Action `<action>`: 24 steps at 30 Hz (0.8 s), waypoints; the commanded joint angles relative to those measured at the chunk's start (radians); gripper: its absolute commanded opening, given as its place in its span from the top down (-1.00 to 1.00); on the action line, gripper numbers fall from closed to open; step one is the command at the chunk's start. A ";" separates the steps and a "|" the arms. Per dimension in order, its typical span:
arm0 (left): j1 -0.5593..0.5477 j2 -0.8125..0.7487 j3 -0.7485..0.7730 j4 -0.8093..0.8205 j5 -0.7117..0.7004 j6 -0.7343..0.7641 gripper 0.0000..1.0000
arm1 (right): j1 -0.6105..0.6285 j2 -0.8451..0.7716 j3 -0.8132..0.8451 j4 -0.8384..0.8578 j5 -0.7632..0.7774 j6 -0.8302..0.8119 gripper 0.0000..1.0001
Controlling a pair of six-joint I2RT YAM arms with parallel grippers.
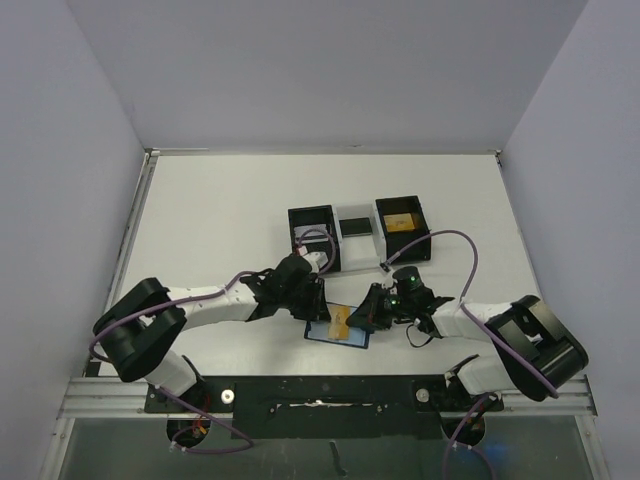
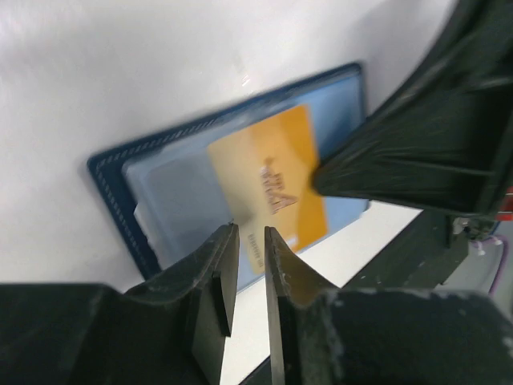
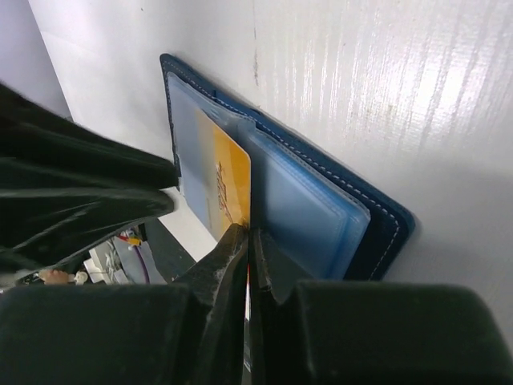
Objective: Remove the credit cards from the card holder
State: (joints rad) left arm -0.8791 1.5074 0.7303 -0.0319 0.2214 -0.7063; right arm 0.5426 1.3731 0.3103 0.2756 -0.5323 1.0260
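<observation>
Arms: both reach in from the near edge of the table [image 1: 220, 220] and meet in the middle, the left one from the left and the right one from the right.
Left gripper [image 2: 250, 233]: its two fingers are a little bit apart, with nothing between them. They hang just above one end of the gold card.
Right gripper [image 3: 248, 234]: its fingers are pressed together, and the tips sit right at the edge of the gold card. I cannot tell if the card is pinched.
Card holder [image 3: 385, 233]: dark blue, lying open and flat on the table between the two grippers.
Gold card [image 2: 264, 176]: it lies on the open card holder, over the see-through pockets [image 3: 304, 216] – partly out.
Black boxes [image 1: 313, 235]: two of them stand farther back, well apart from the card holder, with a white tray [image 1: 355, 215] between them.
Right box [image 1: 402, 240]: something flat and tan lies inside.
</observation>
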 commanded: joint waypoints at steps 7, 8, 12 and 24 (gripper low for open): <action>-0.011 0.054 -0.068 0.044 -0.027 -0.057 0.76 | -0.010 -0.079 0.036 -0.047 0.015 -0.039 0.66; -0.012 0.053 -0.066 0.039 -0.034 -0.055 0.77 | -0.015 -0.097 0.055 -0.079 0.015 -0.057 0.63; -0.011 0.047 -0.064 0.019 -0.056 -0.047 0.80 | -0.052 -0.185 0.231 -0.420 0.172 -0.217 0.24; -0.010 0.033 -0.066 0.028 -0.047 -0.057 0.82 | -0.294 -0.070 0.676 -0.747 0.502 -0.502 -0.42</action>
State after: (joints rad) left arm -0.8886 1.5486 0.6708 0.0040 0.2123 -0.7700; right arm 0.2886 1.2129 0.9234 -0.3943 -0.0746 0.6342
